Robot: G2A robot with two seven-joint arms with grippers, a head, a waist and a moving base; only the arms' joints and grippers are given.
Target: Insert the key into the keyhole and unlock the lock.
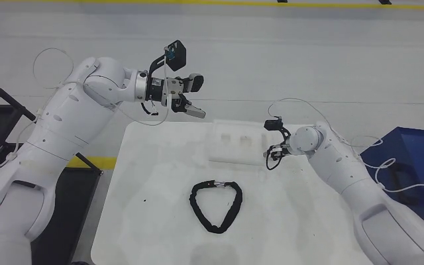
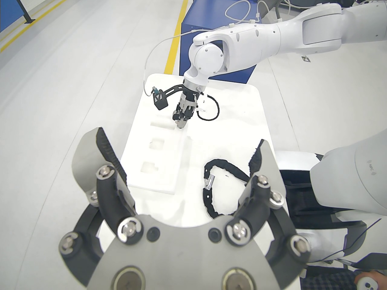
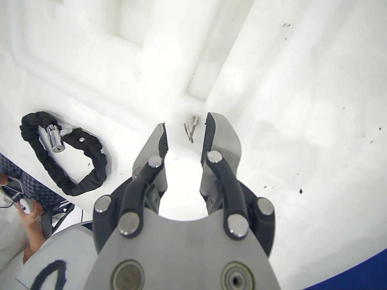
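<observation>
Key pickup in hand — grasp not yet made.

The right tool [image 3: 186, 125] hangs spread open over the small metal key [image 3: 190, 130], which lies flat on the white surface [image 3: 302, 91] in line with its gap, beside the foam tray [image 3: 75, 61]. The left tool [image 2: 180, 140], released and empty, sits raised well apart from the black chain lock [image 3: 96, 152] and its lock cylinder [image 3: 56, 140]. Next, I judge, the right tool lowers and pinches the thin key cleanly — then carries it to the cylinder.

Right tool [image 3: 186, 124] spread, key [image 3: 190, 132] between tips, chain lock [image 3: 65, 158] aside
</observation>
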